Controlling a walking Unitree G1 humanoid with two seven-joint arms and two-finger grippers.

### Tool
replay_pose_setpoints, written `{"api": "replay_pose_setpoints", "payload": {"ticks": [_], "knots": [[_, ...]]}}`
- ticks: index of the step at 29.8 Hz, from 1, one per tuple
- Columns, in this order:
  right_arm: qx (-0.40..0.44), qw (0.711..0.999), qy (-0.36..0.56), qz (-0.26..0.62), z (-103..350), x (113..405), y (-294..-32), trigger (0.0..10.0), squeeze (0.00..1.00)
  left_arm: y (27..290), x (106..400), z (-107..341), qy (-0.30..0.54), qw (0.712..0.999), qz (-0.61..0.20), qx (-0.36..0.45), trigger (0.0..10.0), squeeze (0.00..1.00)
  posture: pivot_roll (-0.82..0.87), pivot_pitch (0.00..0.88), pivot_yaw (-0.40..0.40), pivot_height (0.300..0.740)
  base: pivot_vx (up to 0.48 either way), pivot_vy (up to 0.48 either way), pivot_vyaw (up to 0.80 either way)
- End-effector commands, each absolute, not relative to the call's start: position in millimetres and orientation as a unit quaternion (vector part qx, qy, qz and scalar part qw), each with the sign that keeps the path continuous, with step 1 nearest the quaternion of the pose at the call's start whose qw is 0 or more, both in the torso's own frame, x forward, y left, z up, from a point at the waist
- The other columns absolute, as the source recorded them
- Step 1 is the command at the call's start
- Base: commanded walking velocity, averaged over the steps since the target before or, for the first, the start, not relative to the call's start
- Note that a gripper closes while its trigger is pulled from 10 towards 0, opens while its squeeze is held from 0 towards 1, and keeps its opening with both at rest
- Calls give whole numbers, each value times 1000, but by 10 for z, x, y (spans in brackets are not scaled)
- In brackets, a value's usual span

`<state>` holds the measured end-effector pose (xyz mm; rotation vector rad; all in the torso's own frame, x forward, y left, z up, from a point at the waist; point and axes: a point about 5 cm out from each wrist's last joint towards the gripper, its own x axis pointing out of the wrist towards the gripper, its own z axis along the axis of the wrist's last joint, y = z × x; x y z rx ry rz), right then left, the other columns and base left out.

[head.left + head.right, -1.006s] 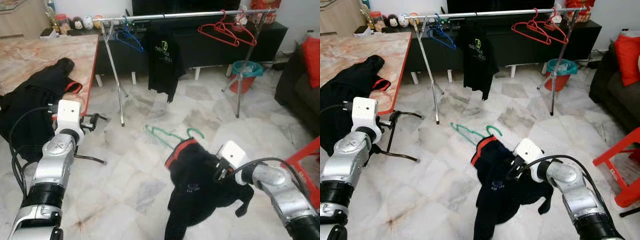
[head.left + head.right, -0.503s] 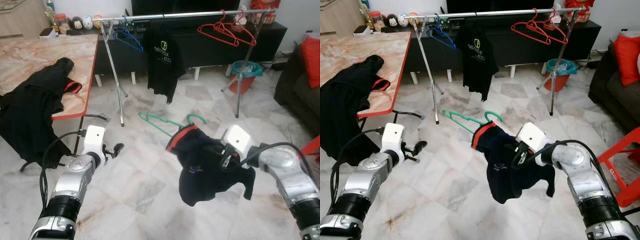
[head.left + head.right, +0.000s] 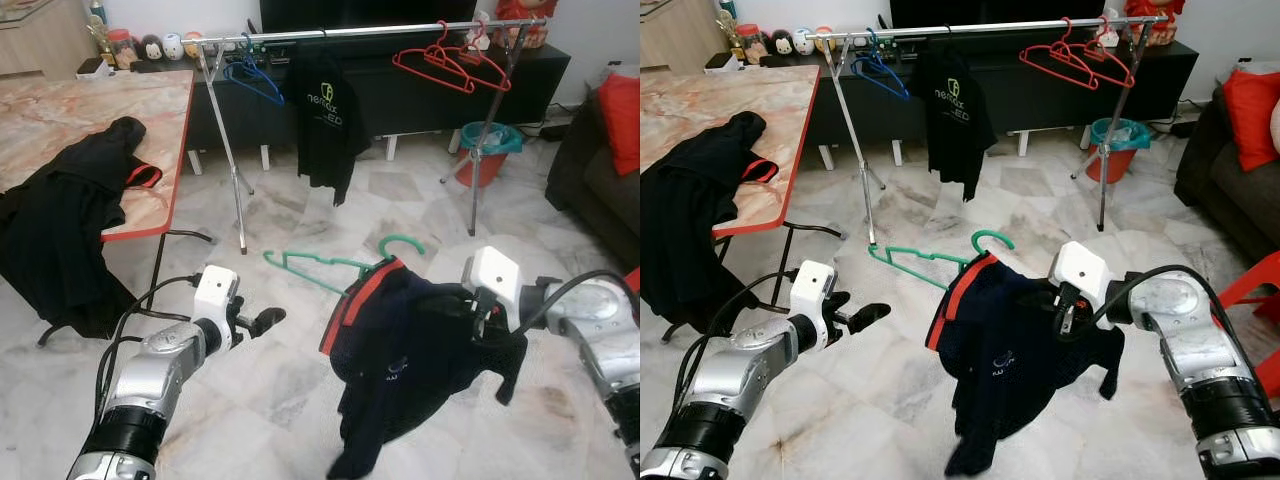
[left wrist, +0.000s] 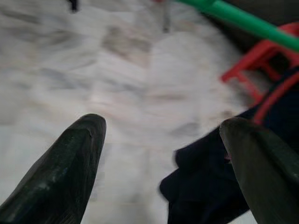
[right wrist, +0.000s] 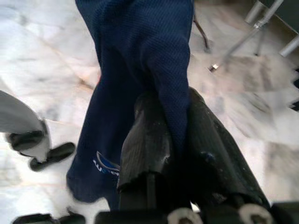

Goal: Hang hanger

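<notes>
White marble-tiled floor (image 3: 400,200) — on it stand the clothes rack's (image 3: 350,32) legs and a red bin with a teal liner (image 3: 488,148) far right. Left, a marble-topped table (image 3: 70,110) carries a black garment (image 3: 70,215) — draped over its edge.

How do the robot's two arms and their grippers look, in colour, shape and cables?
Both arms are silver metal tubes with black bands at the joints. Each wrist carries a white, boxy block with rounded corners. Black cables loop loosely from each block back along the arm. The left gripper has two long black fingers with rounded tips. The right gripper has the same black fingers, with a rougher surface.
</notes>
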<state>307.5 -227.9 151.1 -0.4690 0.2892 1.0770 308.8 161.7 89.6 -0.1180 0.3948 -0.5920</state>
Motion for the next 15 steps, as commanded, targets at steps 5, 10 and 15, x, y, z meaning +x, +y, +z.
{"api": "replay_pose_setpoints", "payload": {"ticks": [5,10,15], "knots": [[-224,816,107,523,1680,3117,-2255,10000,0,1599,2948,927,190,910,-365,-56,10000,0,20,32,10,740,0,0,0],[-214,810,95,538,1719,3129,-2188,10000,0,1586,2866,865,206,893,-399,-45,10000,0,23,27,9,740,0,0,0],[-215,798,95,555,1736,3124,-2168,10000,0,1563,2947,855,190,906,-373,-69,10000,0,24,21,8,740,0,0,0]]}}
